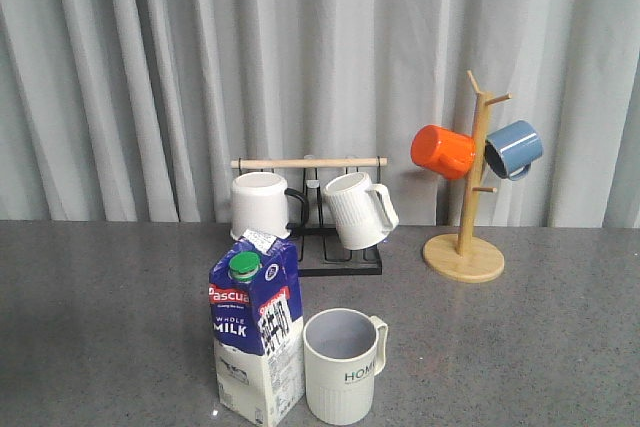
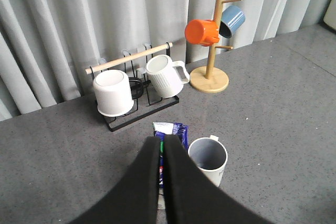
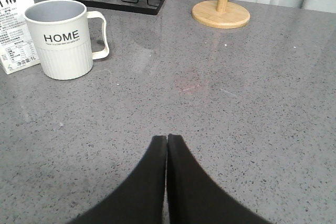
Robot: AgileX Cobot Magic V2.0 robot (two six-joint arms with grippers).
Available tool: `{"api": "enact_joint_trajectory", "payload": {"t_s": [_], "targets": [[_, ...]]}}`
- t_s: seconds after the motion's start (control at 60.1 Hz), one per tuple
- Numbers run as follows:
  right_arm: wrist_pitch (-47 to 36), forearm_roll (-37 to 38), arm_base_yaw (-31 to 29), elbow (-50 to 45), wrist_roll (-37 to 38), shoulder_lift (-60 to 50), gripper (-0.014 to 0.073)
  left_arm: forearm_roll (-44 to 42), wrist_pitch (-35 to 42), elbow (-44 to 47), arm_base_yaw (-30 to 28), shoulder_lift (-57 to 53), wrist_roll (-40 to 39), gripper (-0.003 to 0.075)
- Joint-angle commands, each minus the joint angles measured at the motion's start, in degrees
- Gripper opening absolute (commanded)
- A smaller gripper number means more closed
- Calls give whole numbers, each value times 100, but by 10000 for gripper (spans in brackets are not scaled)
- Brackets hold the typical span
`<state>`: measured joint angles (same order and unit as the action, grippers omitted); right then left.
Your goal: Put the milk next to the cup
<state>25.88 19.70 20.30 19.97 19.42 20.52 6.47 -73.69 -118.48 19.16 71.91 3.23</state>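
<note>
The milk, a dark blue and white carton with a green cap, stands upright on the grey table near the front edge. The cream ribbed cup marked "HOME" stands just to its right, almost touching it, with its handle to the right. In the left wrist view my left gripper is shut and empty, well above the milk, beside the cup. My right gripper is shut and empty over bare table, to the right of the cup and the milk. Neither gripper shows in the front view.
A black rack with a wooden bar stands behind, holding a plain white mug with a black handle and a white ribbed mug. A wooden mug tree at the back right carries an orange mug and a blue mug. A grey curtain hangs behind.
</note>
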Motion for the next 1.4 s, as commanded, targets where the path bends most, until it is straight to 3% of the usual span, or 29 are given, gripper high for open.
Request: {"api": "enact_joint_trajectory", "payload": {"t_s": [0.0,0.15,0.283,0.35,0.633,0.733,0.833,0.949,1.299,1.382], "targets": [[-364,120,-22,173,16,75,-5,-98,216,-113,39,-105,-37,-8],[-364,120,-22,173,16,75,-5,-40,216,422,39,-720,-25,-8],[-364,120,-22,173,16,75,-5,-104,843,2150,39,-1832,-18,-8],[-364,120,-22,173,16,75,-5,-104,1671,3402,39,-2467,0,-8],[-364,120,-22,173,16,75,-5,-78,7055,9296,-134,-4645,-17,-8],[-364,120,-22,173,16,75,-5,-45,8496,10749,-388,-4931,-30,-8],[-364,120,-22,173,16,75,-5,-45,9422,11668,-715,-5118,-60,-8],[-364,120,-22,173,16,75,-5,-45,9715,12121,-1078,-5542,-175,-8],[-364,120,-22,173,16,75,-5,-56,7696,12108,-1944,-7209,-6,-8],[-364,120,-22,173,16,75,-5,-56,7548,12108,-2011,-7348,22,-8]]}}
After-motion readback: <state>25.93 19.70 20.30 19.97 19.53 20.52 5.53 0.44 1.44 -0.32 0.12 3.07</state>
